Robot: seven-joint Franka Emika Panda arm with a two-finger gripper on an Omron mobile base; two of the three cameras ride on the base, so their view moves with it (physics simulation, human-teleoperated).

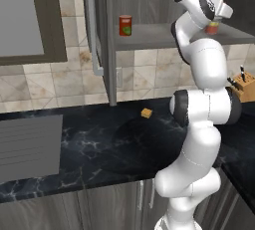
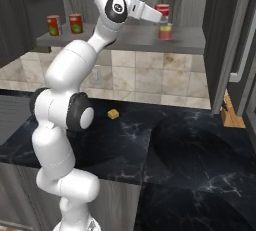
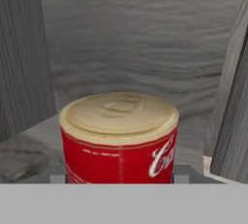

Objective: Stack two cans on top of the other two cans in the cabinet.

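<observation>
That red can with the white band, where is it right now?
The red can with the white band sits atop the green-yellow can on the cabinet shelf, at the pincer.

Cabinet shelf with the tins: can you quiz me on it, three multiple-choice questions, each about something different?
1. Where is the red white-banded can?
A. On the counter
B. Beside the knife block
C. Right over the green-yellow tin

2. How many tins does the right base view show on the shelf?
A. Two
B. Four
C. Six

3. How do the fingers stand?
A. Close on either side of the red white-banded can
B. Spread wide in the air, far from any tin
C. Closed on a yellow block

Answers:
1 C: the red white-banded can stands directly above the green-yellow tin on the shelf.
2 B: that pair, plus two red tins at the left.
3 A: in the hand view the fingers flank the can's sides.
</observation>
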